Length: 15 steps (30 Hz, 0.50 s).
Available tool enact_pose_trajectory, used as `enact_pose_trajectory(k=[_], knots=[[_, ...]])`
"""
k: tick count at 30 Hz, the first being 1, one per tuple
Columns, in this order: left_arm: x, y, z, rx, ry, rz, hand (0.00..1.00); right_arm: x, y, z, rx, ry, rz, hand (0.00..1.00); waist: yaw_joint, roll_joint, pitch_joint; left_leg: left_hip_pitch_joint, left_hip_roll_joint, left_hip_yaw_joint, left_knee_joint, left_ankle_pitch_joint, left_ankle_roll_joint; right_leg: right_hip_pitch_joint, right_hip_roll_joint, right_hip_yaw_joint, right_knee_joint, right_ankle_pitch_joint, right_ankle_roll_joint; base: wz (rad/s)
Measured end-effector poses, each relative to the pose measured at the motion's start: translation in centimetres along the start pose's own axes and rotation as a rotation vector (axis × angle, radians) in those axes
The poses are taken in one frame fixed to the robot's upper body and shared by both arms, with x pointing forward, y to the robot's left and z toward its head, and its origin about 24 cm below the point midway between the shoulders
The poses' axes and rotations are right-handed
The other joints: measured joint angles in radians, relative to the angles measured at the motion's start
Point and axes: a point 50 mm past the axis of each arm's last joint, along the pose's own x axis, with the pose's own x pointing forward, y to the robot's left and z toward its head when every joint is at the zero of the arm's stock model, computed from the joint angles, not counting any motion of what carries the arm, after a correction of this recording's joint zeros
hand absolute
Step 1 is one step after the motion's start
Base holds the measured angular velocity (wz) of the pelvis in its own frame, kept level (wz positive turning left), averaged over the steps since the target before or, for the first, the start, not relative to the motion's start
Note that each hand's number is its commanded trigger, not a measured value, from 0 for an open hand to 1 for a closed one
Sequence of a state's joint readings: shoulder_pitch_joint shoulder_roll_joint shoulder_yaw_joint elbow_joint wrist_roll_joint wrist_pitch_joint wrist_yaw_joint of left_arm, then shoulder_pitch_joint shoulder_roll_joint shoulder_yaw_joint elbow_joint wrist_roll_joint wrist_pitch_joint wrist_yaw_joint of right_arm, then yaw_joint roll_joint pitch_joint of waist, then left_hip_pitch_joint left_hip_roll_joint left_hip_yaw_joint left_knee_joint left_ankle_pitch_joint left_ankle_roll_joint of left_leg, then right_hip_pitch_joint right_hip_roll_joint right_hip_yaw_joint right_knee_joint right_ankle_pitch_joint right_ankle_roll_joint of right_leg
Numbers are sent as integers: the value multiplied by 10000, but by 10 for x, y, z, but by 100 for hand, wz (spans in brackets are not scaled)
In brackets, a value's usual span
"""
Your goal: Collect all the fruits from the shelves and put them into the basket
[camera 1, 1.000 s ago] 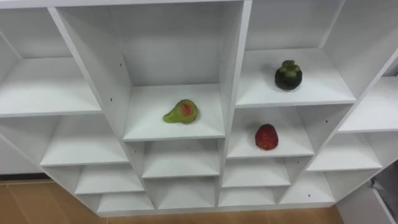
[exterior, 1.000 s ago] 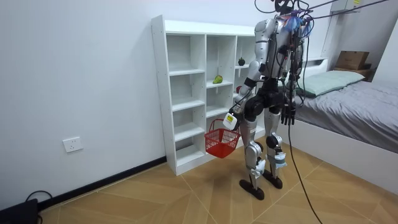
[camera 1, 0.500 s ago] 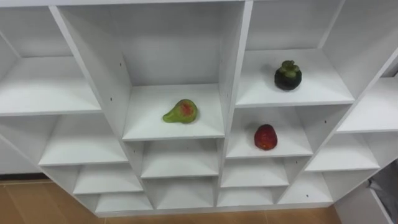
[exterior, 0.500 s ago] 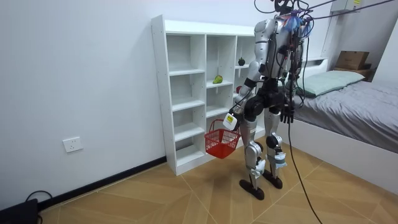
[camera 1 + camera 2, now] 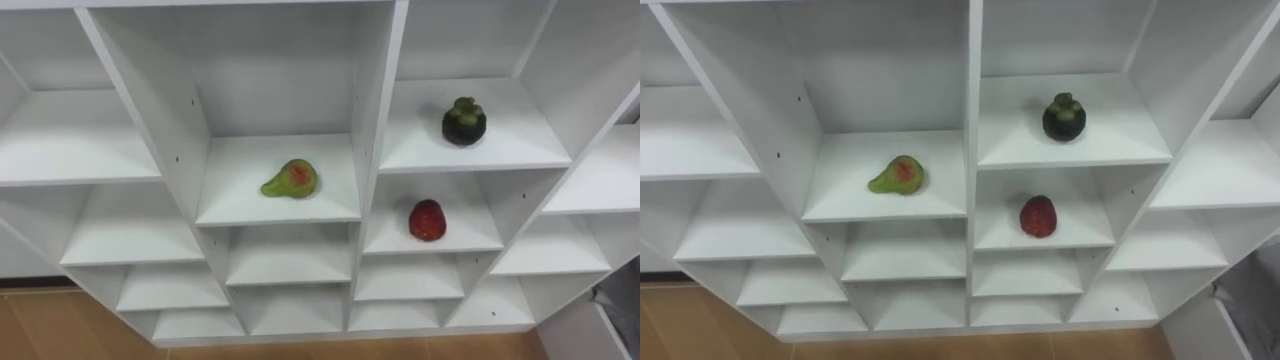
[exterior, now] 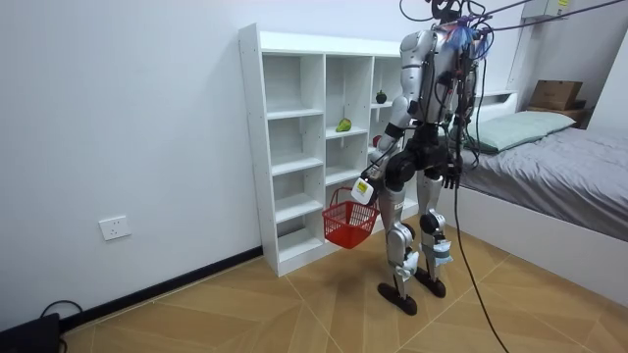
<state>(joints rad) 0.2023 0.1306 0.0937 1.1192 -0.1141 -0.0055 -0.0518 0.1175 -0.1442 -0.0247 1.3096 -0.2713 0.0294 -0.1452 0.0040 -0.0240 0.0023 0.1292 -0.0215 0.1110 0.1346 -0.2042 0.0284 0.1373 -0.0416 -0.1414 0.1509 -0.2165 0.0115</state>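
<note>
I stand facing the white closet [image 5: 375,110]. A green pear with a red blush [image 5: 290,179] lies on a middle shelf. A dark mangosteen [image 5: 464,121] sits one compartment to the right and higher, and a red strawberry [image 5: 427,220] rests on the shelf below it. In the room view my left hand [image 6: 365,189] is shut on the handle of a red basket [image 6: 350,222], which hangs low in front of the closet. My right hand [image 6: 450,176] hangs at my hip, fingers relaxed, holding nothing.
The other closet compartments [image 5: 730,140] hold nothing. A bed [image 6: 559,162] stands close behind me at the room view's right, with a cardboard box [image 6: 554,94] beyond it. Wooden floor [image 6: 294,314] lies open at the room view's left.
The right hand has moved a little at my hip. The eye view has shifted very slightly; the fruits and the basket have stayed put.
</note>
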Motion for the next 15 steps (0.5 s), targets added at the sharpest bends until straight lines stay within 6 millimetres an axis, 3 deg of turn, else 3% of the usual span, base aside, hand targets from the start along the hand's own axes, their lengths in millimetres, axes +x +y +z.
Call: enact_pose_trajectory(k=[4, 8, 15], knots=[[0, 0, 0, 3, -31, 5, 100, 0, -4, 4, 526, -209, -479, 0, 24, -61, -20, 10, -5, 5, 6, 0, 0, 6, -7, -5, 12, 0, 0, 0], [1, -1, 5, 131, -205, -26, 100, -1, -11, 21, 2007, -1088, -900, 0, 26, -56, 20, -45, 1, 28, 26, 0, 1, -54, -7, -5, -27, 0, 1, 0], [1, -3, 18, 201, -916, -102, 100, -21, -29, 79, 2570, -4477, -1828, 0, -13, -65, 5, -226, 5, 13, 111, 0, 1, -186, -5, 6, 14, 24, -10, 0]])
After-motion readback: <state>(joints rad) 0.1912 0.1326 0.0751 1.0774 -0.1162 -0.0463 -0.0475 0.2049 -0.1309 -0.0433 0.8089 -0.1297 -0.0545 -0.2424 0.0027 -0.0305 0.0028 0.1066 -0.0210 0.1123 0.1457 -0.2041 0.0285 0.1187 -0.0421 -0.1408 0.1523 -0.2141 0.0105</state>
